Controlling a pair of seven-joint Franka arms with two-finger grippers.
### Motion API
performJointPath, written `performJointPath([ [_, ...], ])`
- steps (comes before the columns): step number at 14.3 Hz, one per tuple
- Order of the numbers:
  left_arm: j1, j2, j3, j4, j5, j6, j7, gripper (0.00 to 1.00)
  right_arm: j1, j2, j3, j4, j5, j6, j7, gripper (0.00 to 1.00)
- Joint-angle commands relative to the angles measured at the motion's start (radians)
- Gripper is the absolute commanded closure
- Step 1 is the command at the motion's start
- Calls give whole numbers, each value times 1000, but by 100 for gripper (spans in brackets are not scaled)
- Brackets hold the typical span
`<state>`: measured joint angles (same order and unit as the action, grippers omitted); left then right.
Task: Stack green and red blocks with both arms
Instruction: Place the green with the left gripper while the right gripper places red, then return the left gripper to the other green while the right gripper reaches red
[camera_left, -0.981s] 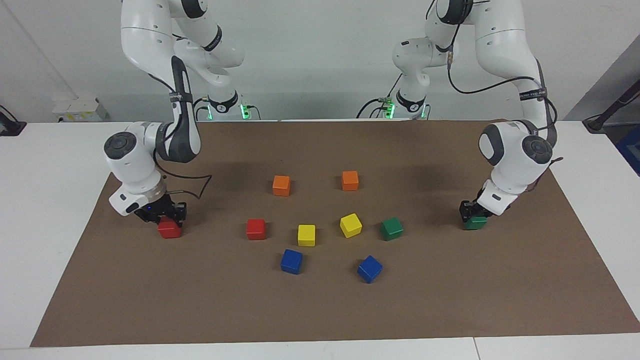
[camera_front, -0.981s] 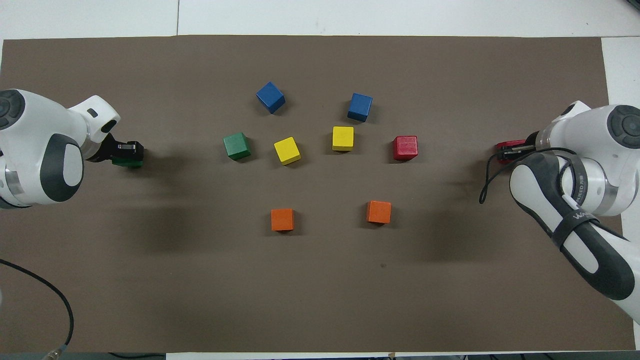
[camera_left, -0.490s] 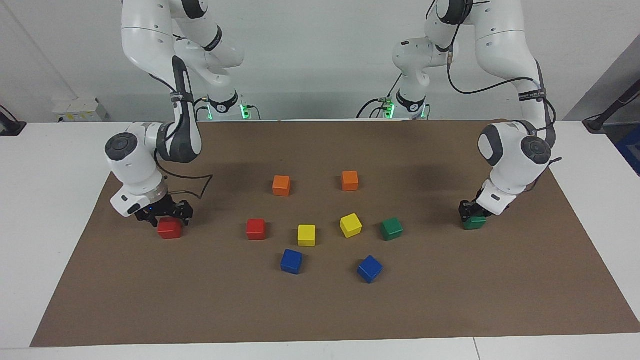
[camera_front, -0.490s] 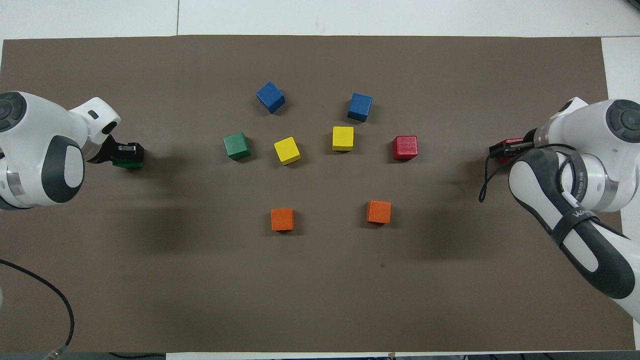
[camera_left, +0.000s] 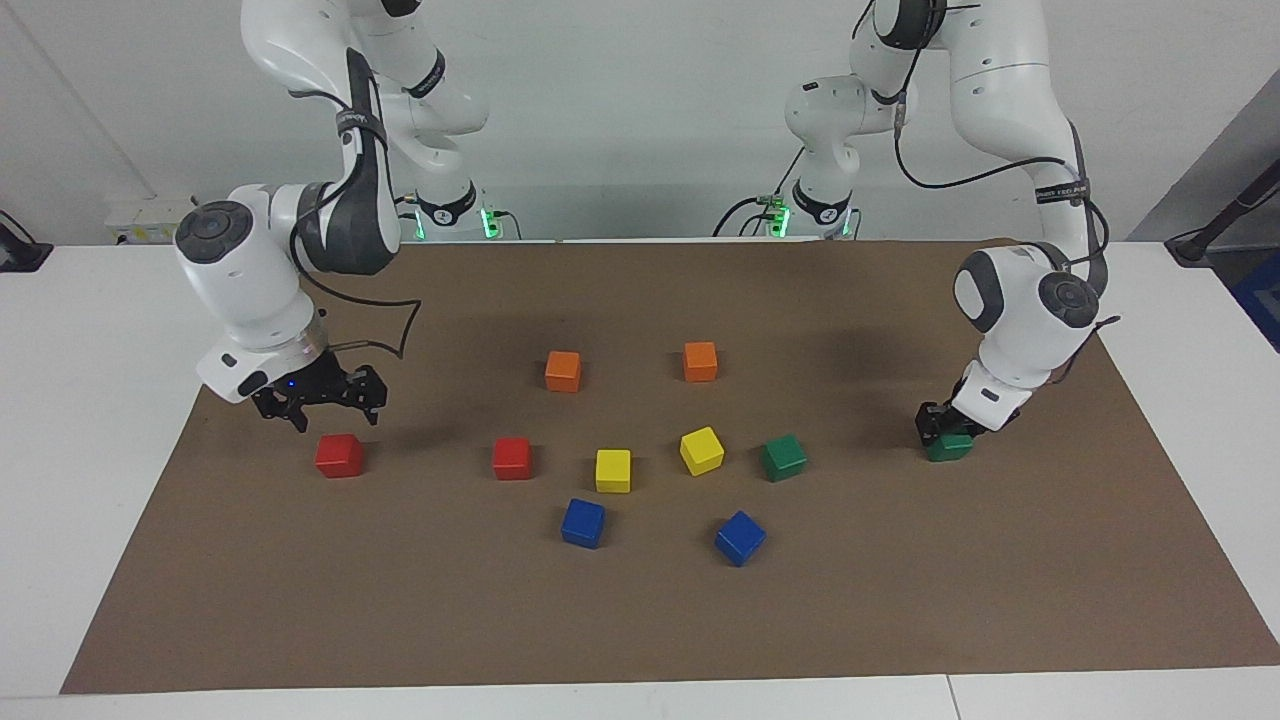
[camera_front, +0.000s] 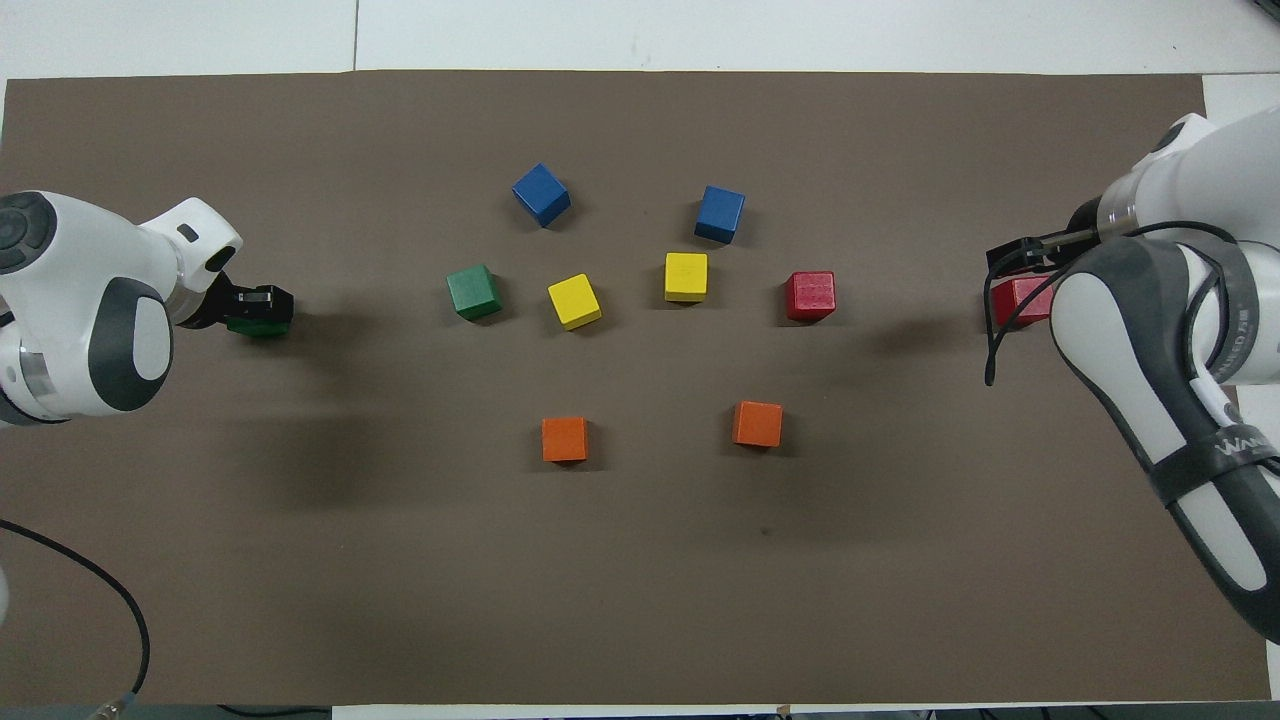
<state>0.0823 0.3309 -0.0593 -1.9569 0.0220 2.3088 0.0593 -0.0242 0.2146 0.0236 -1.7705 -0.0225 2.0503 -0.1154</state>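
My right gripper (camera_left: 322, 401) is open and empty, raised over one red cube (camera_left: 339, 455) that rests on the brown mat (camera_left: 640, 620) at the right arm's end; in the overhead view this gripper (camera_front: 1012, 256) and this cube (camera_front: 1018, 301) also show. My left gripper (camera_left: 941, 428) is low at the left arm's end, opening around a green cube (camera_left: 950, 446) at mat height; the overhead view shows this gripper (camera_front: 252, 306) and cube (camera_front: 259, 324) too. A second red cube (camera_left: 512, 458) and a second green cube (camera_left: 783, 457) sit in the middle row.
Two yellow cubes (camera_left: 613, 470) (camera_left: 701, 450) lie between the middle red and green cubes. Two orange cubes (camera_left: 563, 371) (camera_left: 700, 361) lie nearer to the robots. Two blue cubes (camera_left: 583, 522) (camera_left: 740, 538) lie farther from them.
My right gripper has let go of the red cube, opened and risen above it; the cube stays on the mat. My left gripper has hardly moved on the green cube.
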Motion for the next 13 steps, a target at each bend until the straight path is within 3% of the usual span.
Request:
performJointPath([
  [1, 10, -4, -2, 9, 12, 17, 8, 0, 55, 92, 18, 185, -2, -114, 92, 0],
  [5, -19, 2, -4, 159, 0, -128, -10, 0, 148, 129, 18, 218, -4, -117, 209, 0],
  [9, -139, 43, -2, 301, -4, -210, -221, 0, 221, 147, 18, 217, -5, -88, 295, 0],
  [13, -268, 50, -4, 316, -2, -235, -514, 0, 256, 175, 18, 218, -7, -85, 330, 0],
])
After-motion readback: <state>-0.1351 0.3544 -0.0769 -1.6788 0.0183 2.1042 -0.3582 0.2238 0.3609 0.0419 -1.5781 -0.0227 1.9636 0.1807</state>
